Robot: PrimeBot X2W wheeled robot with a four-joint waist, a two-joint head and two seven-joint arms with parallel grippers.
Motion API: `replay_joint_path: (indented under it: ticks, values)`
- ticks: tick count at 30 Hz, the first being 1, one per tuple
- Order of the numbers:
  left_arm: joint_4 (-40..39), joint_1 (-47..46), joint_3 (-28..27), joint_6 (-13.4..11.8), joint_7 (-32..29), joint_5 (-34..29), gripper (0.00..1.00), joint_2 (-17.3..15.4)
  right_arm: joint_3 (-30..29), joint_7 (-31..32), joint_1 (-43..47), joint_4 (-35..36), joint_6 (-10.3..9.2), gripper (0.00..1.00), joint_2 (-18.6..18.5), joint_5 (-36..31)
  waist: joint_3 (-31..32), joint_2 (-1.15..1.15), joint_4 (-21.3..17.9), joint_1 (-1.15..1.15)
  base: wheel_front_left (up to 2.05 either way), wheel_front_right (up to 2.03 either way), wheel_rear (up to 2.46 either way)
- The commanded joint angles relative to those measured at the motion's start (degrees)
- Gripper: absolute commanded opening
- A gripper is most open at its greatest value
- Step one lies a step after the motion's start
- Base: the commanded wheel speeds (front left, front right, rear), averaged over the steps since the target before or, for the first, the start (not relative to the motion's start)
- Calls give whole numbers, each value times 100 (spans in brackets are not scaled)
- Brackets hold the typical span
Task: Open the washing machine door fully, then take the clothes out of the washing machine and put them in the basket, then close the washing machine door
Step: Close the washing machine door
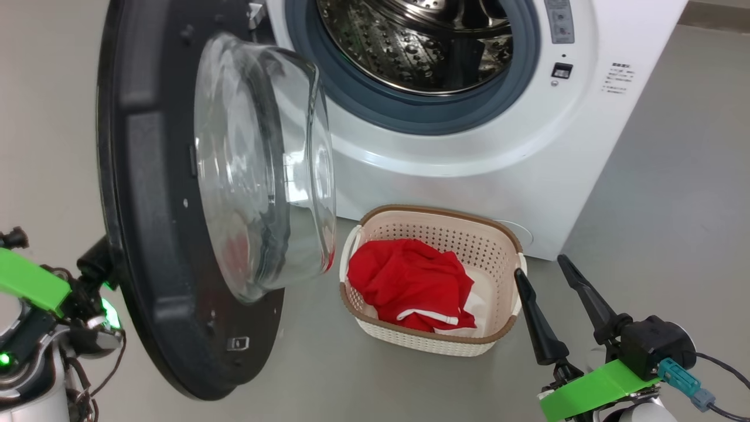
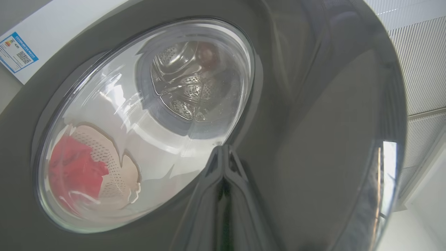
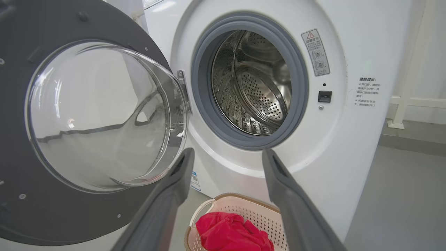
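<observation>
Grey smooth floor [image 1: 674, 176], pale wall behind; everything stands on the floor.

Left pincer [image 2: 224, 150]: closed, the two dark fingers pressed together and holding nothing. The tip lies at the glossy black outer face of the washing machine door [image 1: 146, 176], by the lower edge of its window. Contact cannot be told.

Right pincer [image 1: 540, 265]: wide open and empty, fingers pointing toward the machine front. It hangs just beside the right end of the basket [image 1: 433, 220], apart from it.

Basket: cream perforated walls, brown rim, a handle at each short end. Upright on the floor just before the washing machine [image 1: 527, 152]; long axis roughly along the machine front.

Clothes [image 1: 410, 278]: bright red crumpled bundle with white trim, inside the basket, heaped toward its left end.

Door: swung open on the left side of the opening, standing on edge. Inner face turned to the right, the clear glass bowl [image 1: 258, 176] bulging toward the basket.

Machine: white box. The grey rubber ring [image 1: 351, 99] frames the steel perforated drum [image 1: 410, 47]; no red fabric seen in the visible part.
</observation>
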State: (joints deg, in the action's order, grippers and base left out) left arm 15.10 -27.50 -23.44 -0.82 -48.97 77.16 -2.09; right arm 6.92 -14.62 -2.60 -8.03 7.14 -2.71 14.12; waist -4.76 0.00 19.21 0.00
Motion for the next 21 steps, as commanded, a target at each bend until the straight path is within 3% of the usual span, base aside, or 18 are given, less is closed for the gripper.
replay_joint_path:
  ticks: [1, 11, 21]
  values:
    - [-351, 65, 11, -53, -26, 167, 0, -102, 129, -38, -171, 169, 35, 100, -17, 67, -17, 0, -105, 0, 0, 0, 0]
    - [-1042, 495, 551, -272, 292, 910, 0, -80, 126, -38, -172, 186, 35, 100, -17, 164, -55, 0, -404, 0, 0, 0, 0]
    - [-1384, 708, 1047, -334, 642, 1188, 0, -79, 157, -38, -191, 187, 35, 100, -17, 207, -92, 0, -688, 0, 0, 0, 0]
